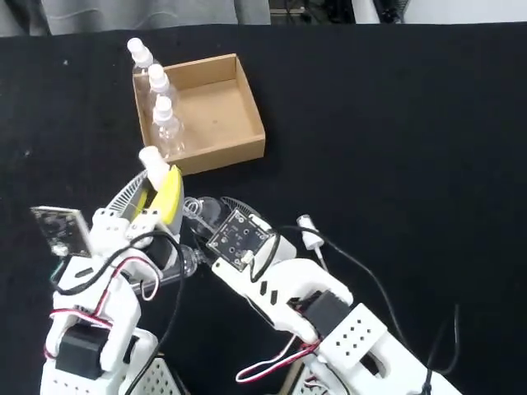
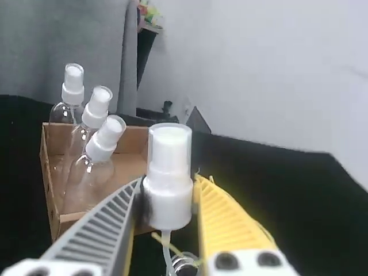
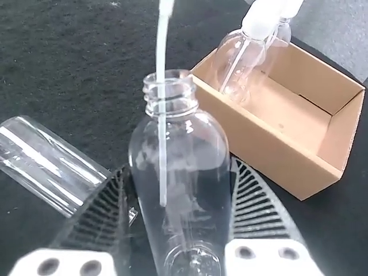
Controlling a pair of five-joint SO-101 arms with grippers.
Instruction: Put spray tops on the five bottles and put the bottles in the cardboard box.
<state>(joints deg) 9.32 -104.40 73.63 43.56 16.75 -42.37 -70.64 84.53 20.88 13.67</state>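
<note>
My left gripper (image 2: 167, 215) is shut on a white spray top (image 2: 168, 178), whose thin tube hangs down. In the high view this spray top (image 1: 152, 159) is just in front of the cardboard box (image 1: 239, 99). Beneath it, my right gripper (image 3: 178, 198) is shut on an open clear bottle (image 3: 178, 172), held upright. The tube (image 3: 161, 86) runs down through the bottle's neck into its body. Three capped bottles (image 1: 163, 115) stand along one wall of the box. Beside the held bottle, another uncapped bottle (image 3: 46, 167) lies on its side.
A loose spray top (image 1: 309, 231) lies on the black table (image 1: 395, 148) to the right of the right arm. The box floor beside the three bottles is bare. Cables trail near the front right edge.
</note>
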